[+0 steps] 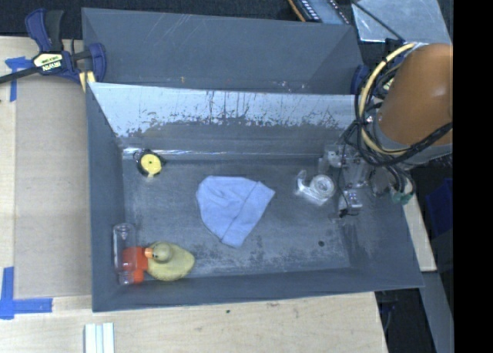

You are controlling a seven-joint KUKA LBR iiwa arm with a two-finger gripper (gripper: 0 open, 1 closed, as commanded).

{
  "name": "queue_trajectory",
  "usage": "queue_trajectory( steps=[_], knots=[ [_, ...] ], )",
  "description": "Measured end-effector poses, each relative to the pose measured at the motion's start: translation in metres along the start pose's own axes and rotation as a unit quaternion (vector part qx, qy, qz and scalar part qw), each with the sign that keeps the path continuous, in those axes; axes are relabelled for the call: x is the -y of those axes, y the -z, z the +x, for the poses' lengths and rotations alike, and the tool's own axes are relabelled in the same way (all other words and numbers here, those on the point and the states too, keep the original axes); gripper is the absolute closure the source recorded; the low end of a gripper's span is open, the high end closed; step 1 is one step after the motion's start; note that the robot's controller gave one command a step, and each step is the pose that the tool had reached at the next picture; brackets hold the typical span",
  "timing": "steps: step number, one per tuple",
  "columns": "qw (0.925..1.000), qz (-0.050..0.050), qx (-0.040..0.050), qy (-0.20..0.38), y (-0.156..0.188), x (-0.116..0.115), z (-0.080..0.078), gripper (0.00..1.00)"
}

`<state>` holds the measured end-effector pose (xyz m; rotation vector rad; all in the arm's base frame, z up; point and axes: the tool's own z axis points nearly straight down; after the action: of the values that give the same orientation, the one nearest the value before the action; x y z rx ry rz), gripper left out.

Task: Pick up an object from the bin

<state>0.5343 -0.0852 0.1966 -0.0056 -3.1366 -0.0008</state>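
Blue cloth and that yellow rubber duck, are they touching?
Apart. The camera view shows bare grey bin floor between the blue cloth and the yellow duck.

The bin floor lies bare along the front, from the blue cloth at the middle to the view's right wall. The end effector hangs close to that wall, with a clear shiny thing just beside it toward the cloth. A yellow duck and an orange piece crowd the front left corner. A small round black and yellow thing sits at the back left.
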Motion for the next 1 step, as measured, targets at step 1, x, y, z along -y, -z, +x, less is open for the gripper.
queue_trajectory(
  steps=[1],
  knots=[
    [1.0000,0.001,0.0044,0.002,0.0049,-0.0005,-0.0016,0.00]
  ],
)
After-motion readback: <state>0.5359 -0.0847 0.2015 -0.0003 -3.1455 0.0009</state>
